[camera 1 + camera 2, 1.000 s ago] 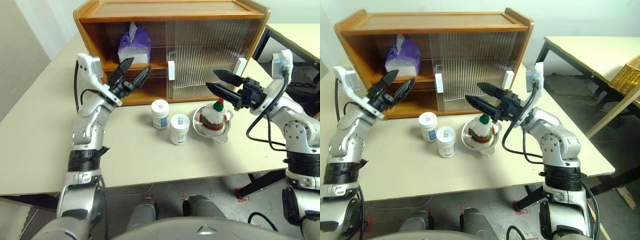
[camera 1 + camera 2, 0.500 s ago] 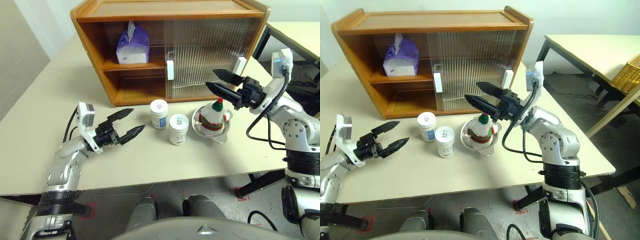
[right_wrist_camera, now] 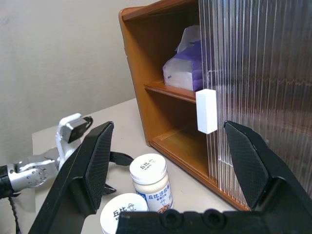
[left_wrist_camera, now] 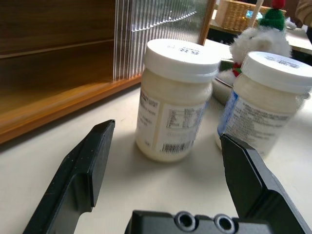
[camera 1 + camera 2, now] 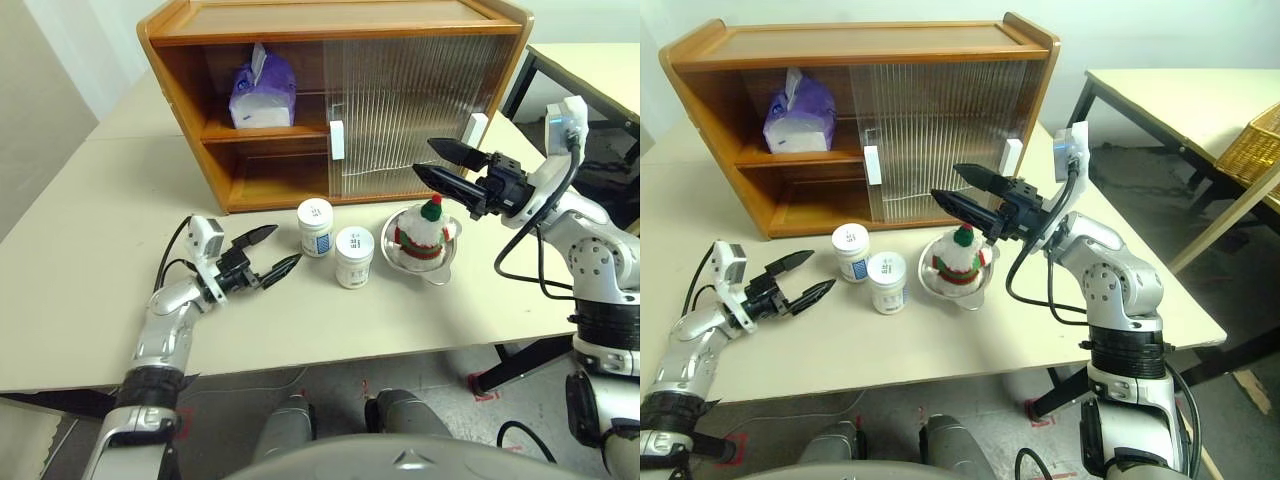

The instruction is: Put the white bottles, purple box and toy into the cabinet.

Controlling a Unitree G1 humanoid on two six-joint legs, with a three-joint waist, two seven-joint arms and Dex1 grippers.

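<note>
Lower left of the head view, the left gripper (image 5: 273, 250) sits with fingers spread wide and empty, beside two squat white bottles (image 5: 336, 242) with screw lids and blue-printed labels at center. Upper left, the cabinet (image 5: 340, 95) holds the purple box (image 5: 264, 92) on its shelf. Right of center, the toy (image 5: 425, 229) sits in a steel bowl (image 5: 395, 250), right gripper (image 5: 434, 164) wide open above it.

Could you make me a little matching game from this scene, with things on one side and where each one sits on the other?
Things:
1. purple box
2. toy
3. white bottles
4. left gripper

Places:
A. in the steel bowl
B. on the table in front of the cabinet
C. on the cabinet's upper shelf
D. open, low over the table, pointing at the bottles

Pairs: 1-C, 2-A, 3-B, 4-D
</note>
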